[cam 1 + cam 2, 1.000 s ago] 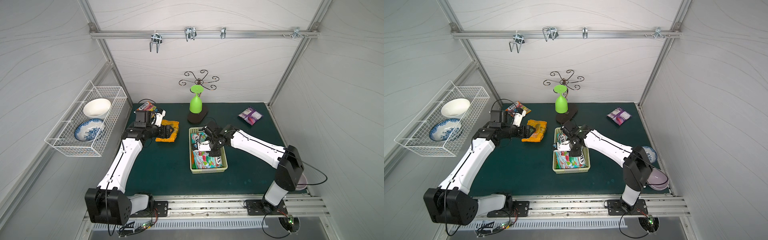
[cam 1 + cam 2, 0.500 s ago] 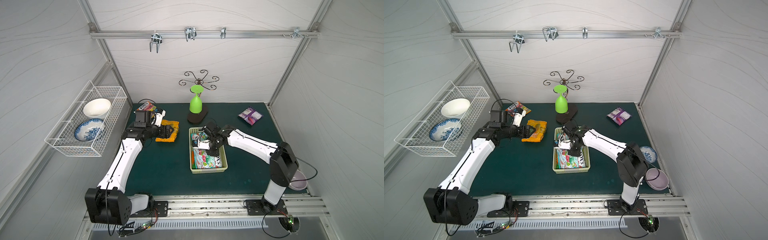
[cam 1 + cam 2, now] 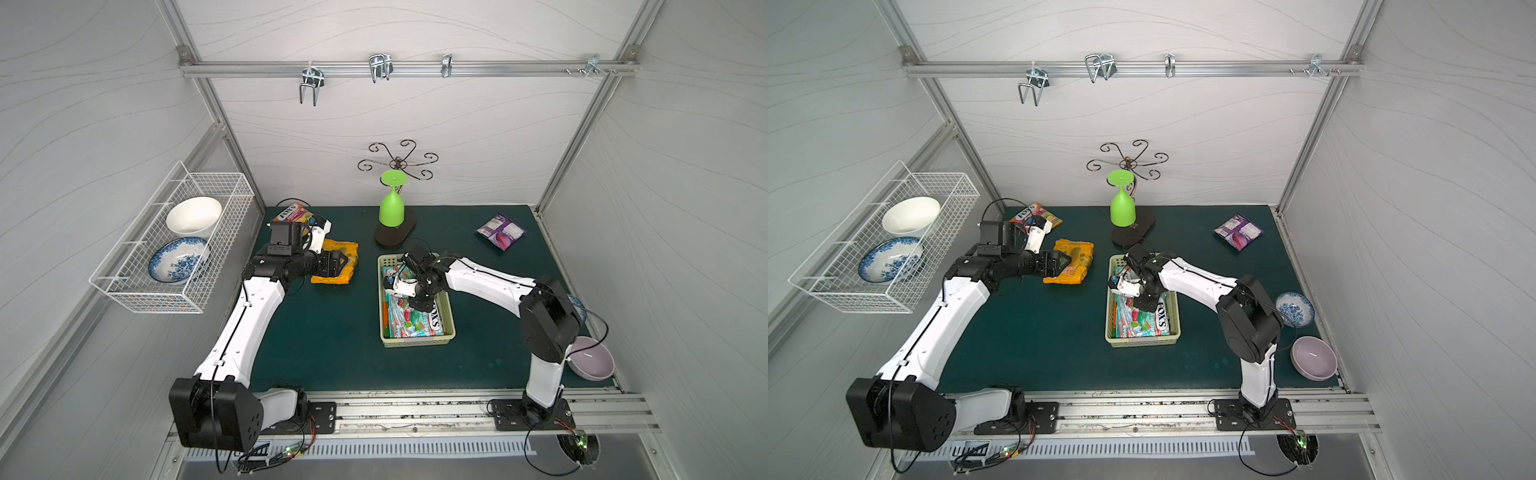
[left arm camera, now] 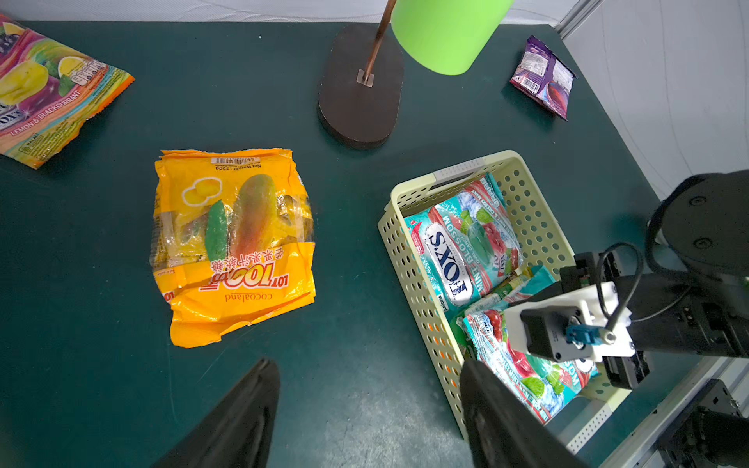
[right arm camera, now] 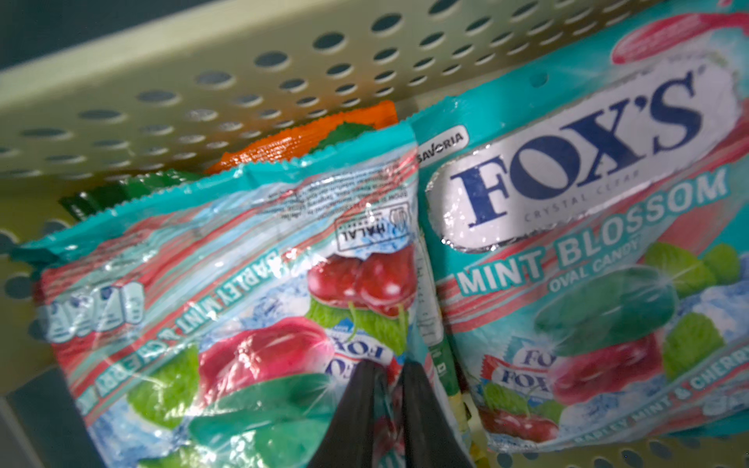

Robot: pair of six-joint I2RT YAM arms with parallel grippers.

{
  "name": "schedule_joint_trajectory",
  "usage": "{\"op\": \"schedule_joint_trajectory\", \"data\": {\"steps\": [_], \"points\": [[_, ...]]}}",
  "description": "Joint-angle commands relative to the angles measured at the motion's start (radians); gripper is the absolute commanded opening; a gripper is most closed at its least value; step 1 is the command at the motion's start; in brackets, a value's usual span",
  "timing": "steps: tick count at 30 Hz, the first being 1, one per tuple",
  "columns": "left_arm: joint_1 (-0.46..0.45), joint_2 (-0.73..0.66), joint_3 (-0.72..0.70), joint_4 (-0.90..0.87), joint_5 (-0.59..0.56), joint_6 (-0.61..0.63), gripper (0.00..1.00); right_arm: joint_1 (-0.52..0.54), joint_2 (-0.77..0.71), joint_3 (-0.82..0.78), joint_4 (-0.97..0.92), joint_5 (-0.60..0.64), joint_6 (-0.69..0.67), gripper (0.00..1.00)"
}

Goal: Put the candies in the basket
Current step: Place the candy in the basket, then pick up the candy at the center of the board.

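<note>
STEP: release into basket | RIGHT: right gripper [image 5: 389,368] is lowered into the basket [image 3: 417,343] at frame centre in both top views, jaws narrowly parted over a teal bag [image 5: 243,304]; whether it is gripped cannot be told | LEFT: left gripper [image 4: 369,364] is held wide open beside the orange bag [image 4: 235,243], judged readied for pickup | OUTSTANDING: purple bag [image 3: 500,232] at right of centre and striped FOX'S bag [image 3: 291,212] at left of centre in a top view are left on the mat [image 3: 332,332]

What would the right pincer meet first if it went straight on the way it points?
The teal cherry-mint candy bag lying in the basket, directly ahead of the right pincer; whether they touch is unclear.
</note>
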Motion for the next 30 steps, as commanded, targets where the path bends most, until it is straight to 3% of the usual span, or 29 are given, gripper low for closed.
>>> {"op": "schedule_joint_trajectory", "data": {"steps": [1,7,14,22,30], "points": [[0.007,-0.022,-0.001,0.046,0.018,-0.006,0.74,0.016,-0.031,-0.023,-0.018,-0.016,0.019,0.35],[0.010,-0.015,0.005,0.045,0.013,-0.007,0.74,-0.017,-0.159,-0.008,0.012,0.002,0.076,0.61],[0.014,-0.010,0.003,0.046,0.009,-0.010,0.75,-0.096,-0.224,0.018,0.023,0.067,0.184,0.73],[0.015,-0.010,-0.005,0.052,0.016,-0.013,0.76,-0.216,-0.232,0.052,0.039,0.290,0.339,0.89],[0.014,-0.017,-0.007,0.048,0.009,-0.007,0.81,-0.419,-0.214,0.125,-0.020,0.236,0.646,0.96]]}}
